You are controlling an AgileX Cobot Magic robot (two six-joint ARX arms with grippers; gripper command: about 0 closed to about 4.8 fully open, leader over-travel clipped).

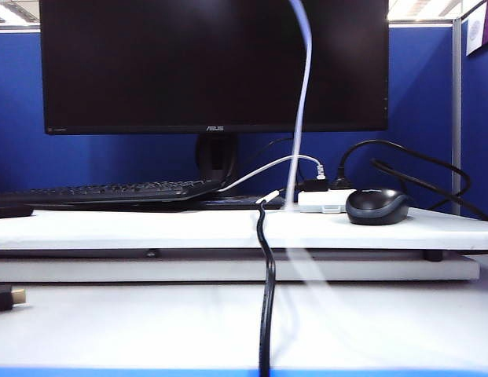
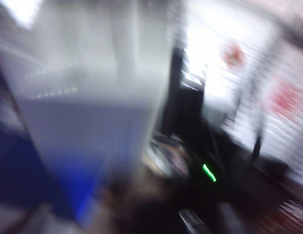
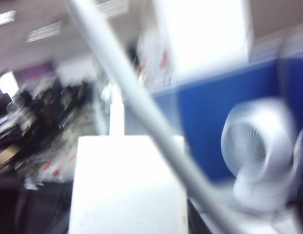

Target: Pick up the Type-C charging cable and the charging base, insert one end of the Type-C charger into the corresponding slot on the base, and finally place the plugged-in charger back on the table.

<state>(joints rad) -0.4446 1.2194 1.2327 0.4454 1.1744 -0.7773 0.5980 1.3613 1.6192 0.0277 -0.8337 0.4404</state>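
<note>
The Type-C charging cable [image 1: 305, 94] hangs as a thin white line from above the exterior view down toward the table [image 1: 149, 228], blurred at its lower end. Neither gripper shows in the exterior view. In the right wrist view the white charging base [image 3: 127, 185] fills the place between my right gripper's jaws, held up in the air. A white plug [image 3: 117, 114] stands on its far end. The cable [image 3: 141, 107] crosses in front of it. The right fingers themselves are hidden. The left wrist view is badly smeared; only a greyish tip [image 2: 190, 222] shows where the left gripper sits.
On the table stand a black monitor [image 1: 212, 63], a black keyboard [image 1: 110, 191], a dark mouse [image 1: 377, 206] and a white box with black plugs [image 1: 322, 200]. A thick black cable [image 1: 267, 298] runs from the table over the front edge.
</note>
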